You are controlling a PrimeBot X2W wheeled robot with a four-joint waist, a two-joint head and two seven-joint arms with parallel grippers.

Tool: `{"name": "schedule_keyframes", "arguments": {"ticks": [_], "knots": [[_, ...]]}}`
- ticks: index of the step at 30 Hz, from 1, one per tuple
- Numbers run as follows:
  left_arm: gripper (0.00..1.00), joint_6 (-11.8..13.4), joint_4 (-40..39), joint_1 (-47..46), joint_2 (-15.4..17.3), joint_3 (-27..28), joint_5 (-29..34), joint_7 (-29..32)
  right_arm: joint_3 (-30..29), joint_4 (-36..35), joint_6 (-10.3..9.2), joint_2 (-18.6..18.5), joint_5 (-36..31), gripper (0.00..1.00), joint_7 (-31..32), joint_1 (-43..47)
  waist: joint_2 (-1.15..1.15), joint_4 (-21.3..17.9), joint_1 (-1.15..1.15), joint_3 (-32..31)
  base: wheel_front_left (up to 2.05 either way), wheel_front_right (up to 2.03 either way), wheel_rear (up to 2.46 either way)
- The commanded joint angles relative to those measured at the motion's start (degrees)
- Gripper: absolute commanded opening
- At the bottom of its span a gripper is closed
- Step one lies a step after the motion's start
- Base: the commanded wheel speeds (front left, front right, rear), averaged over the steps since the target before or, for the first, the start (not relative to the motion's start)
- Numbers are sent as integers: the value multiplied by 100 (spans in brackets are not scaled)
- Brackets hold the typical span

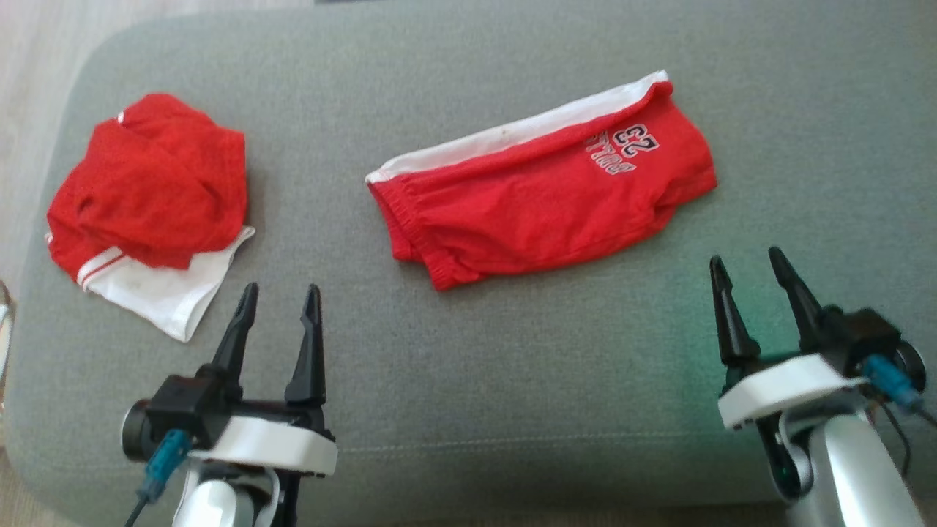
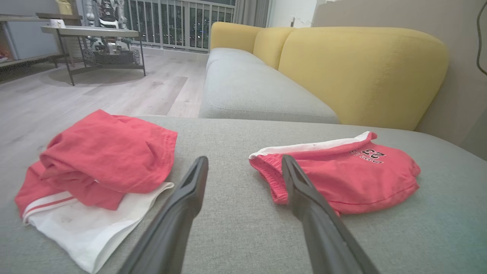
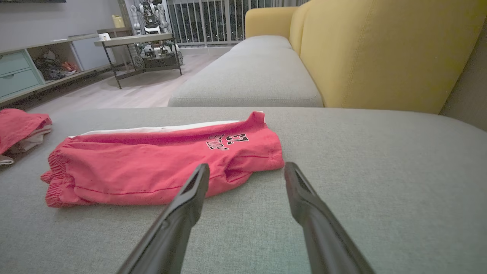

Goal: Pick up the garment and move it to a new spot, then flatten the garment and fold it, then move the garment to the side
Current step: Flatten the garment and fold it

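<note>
Both pincers gape empty: left gripper (image 1: pixel 282 289) lower left, right gripper (image 1: pixel 744 256) lower right. I reckon they're poised below the folded garment (image 1: pixel 542 201) to slide it aside.

Folded red shorts (image 1: pixel 545 201) mid-cushion — both grippers open, empty, nearer camera.

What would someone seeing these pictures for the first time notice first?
The bright red shorts, with a white band and a printed number, lie in the middle of the grey sofa seat. A second red and white garment sits crumpled at the left. Near the front edge, the left gripper and right gripper hover with jaws open, touching neither.
</note>
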Motion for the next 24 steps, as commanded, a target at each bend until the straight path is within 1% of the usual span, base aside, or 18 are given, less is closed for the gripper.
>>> {"name": "schedule_keyframes", "arguments": {"ticks": [1, 3, 4, 8, 12, 16, 24], "knots": [[100, -18, -200, -303, 2, 171, -22, -34, 121, -156, -3, 21, 165, 100, 17, -331, 0, 36, 0, 164, 0, 0, 0], [100, -34, -214, -384, 2, 166, -40, -34, 103, -108, -3, 22, 491, 100, 95, -481, 0, 66, 0, 292, 0, 0, 0], [100, -34, -214, -384, 2, 166, -40, -34, 103, -108, -3, 22, 491, 100, 95, -481, 0, 66, 0, 292, 0, 0, 0], [100, -84, -233, -570, 2, 122, -54, -34, 28, 141, -3, 22, 1243, 100, 338, -846, 0, 155, 0, 546, 0, 0, 0], [100, -133, -238, -722, 2, 76, -74, -34, -164, 657, -3, 22, 2148, 100, 730, -1293, 0, 239, 0, 791, 0, 0, 0], [100, -191, -189, -849, 2, -30, -72, -34, -310, 1221, -3, 22, 2780, 100, 1043, -1740, 0, 365, 0, 949, 0, 0, 0], [100, -127, -358, -1003, 2, -66, -155, -34, -531, 2193, -3, 22, 3552, 100, 1457, -2506, 0, 608, 0, 1126, 0, 0, 0]]}}
